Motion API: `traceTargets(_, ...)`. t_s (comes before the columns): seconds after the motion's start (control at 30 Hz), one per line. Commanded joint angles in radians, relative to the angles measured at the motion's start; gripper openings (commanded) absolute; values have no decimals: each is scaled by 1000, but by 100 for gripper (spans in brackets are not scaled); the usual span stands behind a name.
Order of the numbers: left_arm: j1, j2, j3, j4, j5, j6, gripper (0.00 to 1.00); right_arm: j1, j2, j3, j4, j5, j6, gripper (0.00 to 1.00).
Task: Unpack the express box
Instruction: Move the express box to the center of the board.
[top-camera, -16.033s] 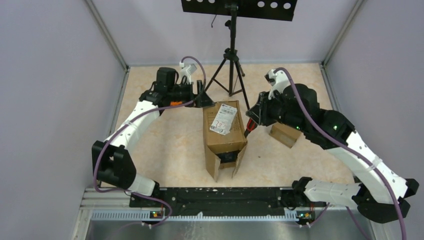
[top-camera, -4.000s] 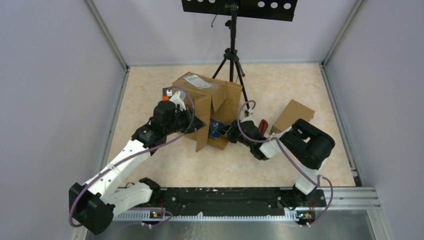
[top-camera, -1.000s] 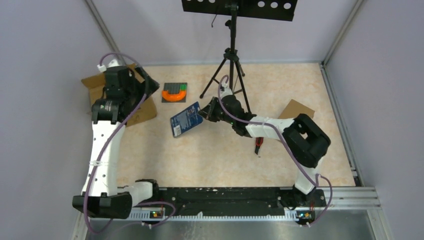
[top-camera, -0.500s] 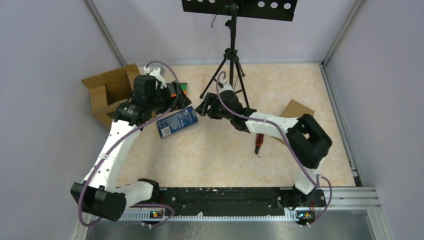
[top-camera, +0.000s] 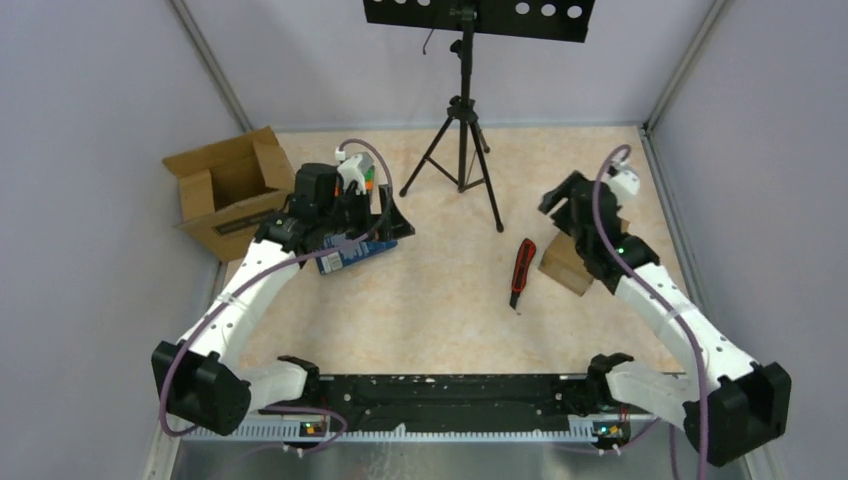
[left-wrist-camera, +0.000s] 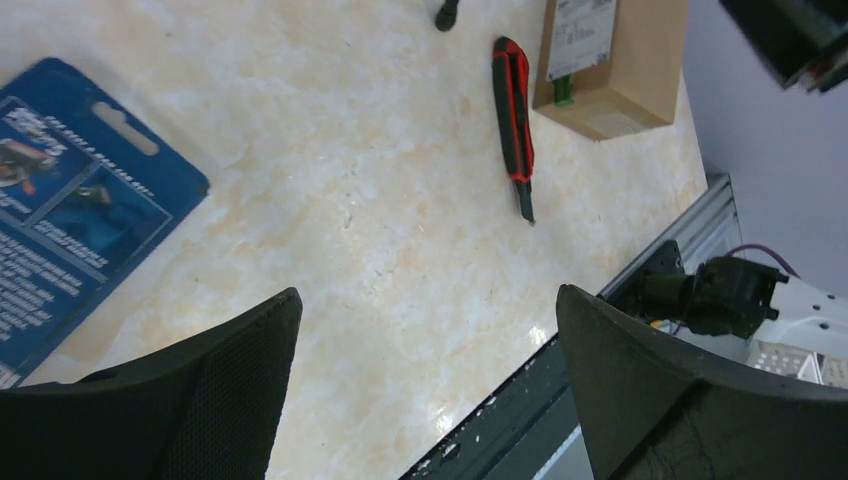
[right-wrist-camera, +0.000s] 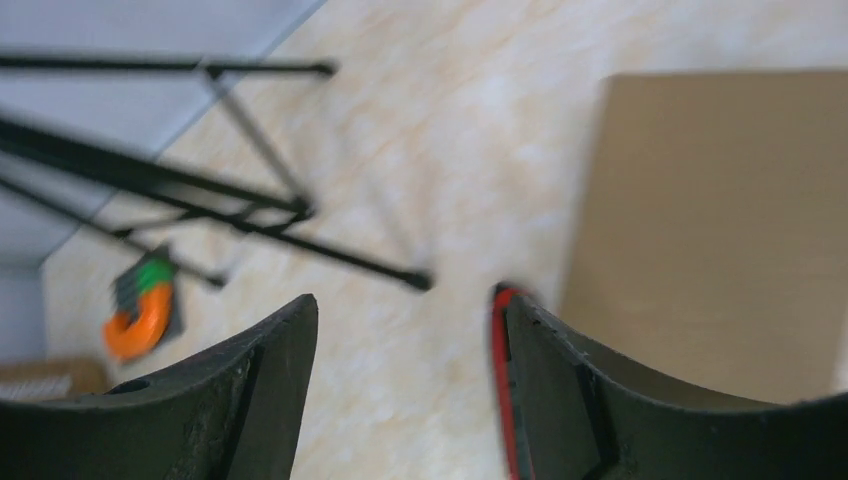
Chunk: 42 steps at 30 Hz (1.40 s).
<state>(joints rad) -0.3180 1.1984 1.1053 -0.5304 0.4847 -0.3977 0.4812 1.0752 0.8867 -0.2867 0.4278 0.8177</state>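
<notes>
The express box (top-camera: 225, 190), an open brown carton, lies on its side at the far left with nothing visible inside it. A blue packet (top-camera: 350, 252) lies flat on the floor beside it, half under my left arm; it also shows in the left wrist view, blue packet (left-wrist-camera: 70, 215). An orange and green item (right-wrist-camera: 140, 320) lies behind it. My left gripper (top-camera: 395, 222) hovers open over bare floor right of the packet, left gripper (left-wrist-camera: 428, 292) empty. My right gripper (top-camera: 558, 198) is open and empty above the small box, right gripper (right-wrist-camera: 405, 297).
A red utility knife (top-camera: 520, 272) lies on the floor right of centre. A small closed brown box (top-camera: 570, 262) sits at the right, under my right arm. A black tripod (top-camera: 462, 140) stands at the back centre. Grey walls close in both sides.
My right gripper let go of the blue packet, opened and swung away to the right over the small box. My left arm came from the carton to above the packet.
</notes>
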Motion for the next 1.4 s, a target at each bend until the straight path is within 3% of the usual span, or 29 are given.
traceTargets(0.0,-35,6,-35,74,67,35,98,-258,-86,-29,-150,76,-78,69)
traceTargets(0.27,-46,-6,-70,80,127,43,98,-625,70,-21,109,-201,-252,71)
traceTargets(0.37,-46,-17,-75,79,139,45,98,-651,217,58,150,-241,-297,72)
traceTargets(0.5,-47,-26,-79,79,154,50,98,-654,422,216,100,-283,-368,71)
traceTargets(0.63,-47,-29,-83,69,153,54,98,-654,520,316,-5,-325,-411,69)
traceTargets(1.0,-49,-23,-81,65,162,56,98,-522,351,111,-99,-292,-332,70)
traceTargets(1.37,-50,7,-102,95,195,27,98,-395,-9,-135,-142,-305,-156,73)
